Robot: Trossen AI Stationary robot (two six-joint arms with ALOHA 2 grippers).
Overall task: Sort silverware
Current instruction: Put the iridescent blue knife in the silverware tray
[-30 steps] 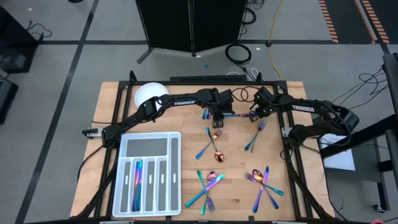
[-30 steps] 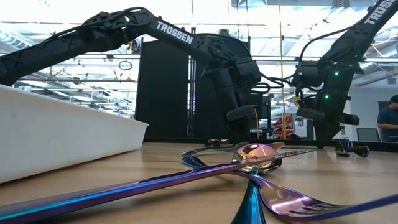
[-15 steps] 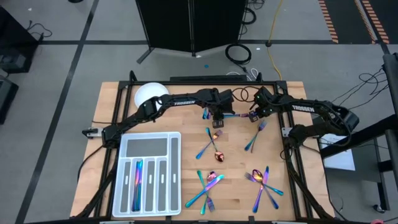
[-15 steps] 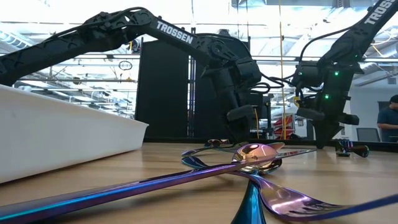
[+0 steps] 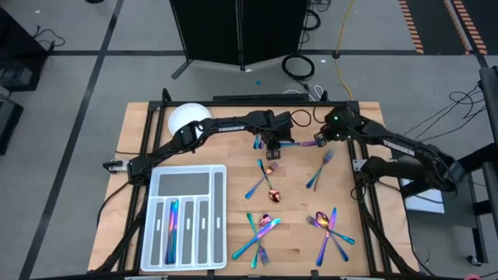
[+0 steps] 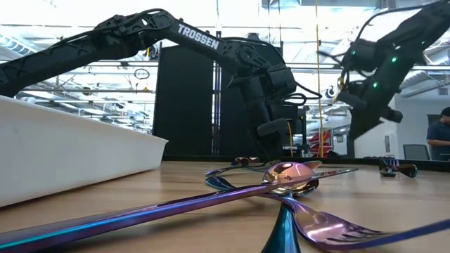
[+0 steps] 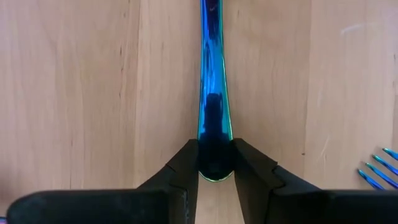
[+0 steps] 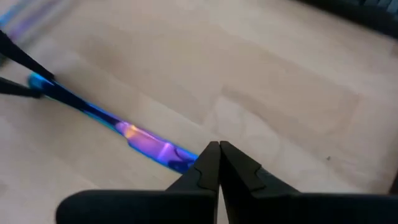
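Item: handover at the far middle of the table (image 5: 156,117).

Change: the right gripper (image 5: 320,140) has lifted off the far end of a slim blue utensil (image 7: 211,81); its fingers are now pressed together on nothing. A second ago both arms were at it.

Left gripper (image 7: 215,163): clenched on the utensil's rounded handle end, low over the wood.

Meaning: the piece is probably the left arm's to carry to the tray (image 5: 187,218).

Materials: glossy rainbow-finished metal cutlery (image 5: 331,233) scattered near the front; pale wood grain; translucent plastic tray with long slots; round white plate (image 5: 187,117).
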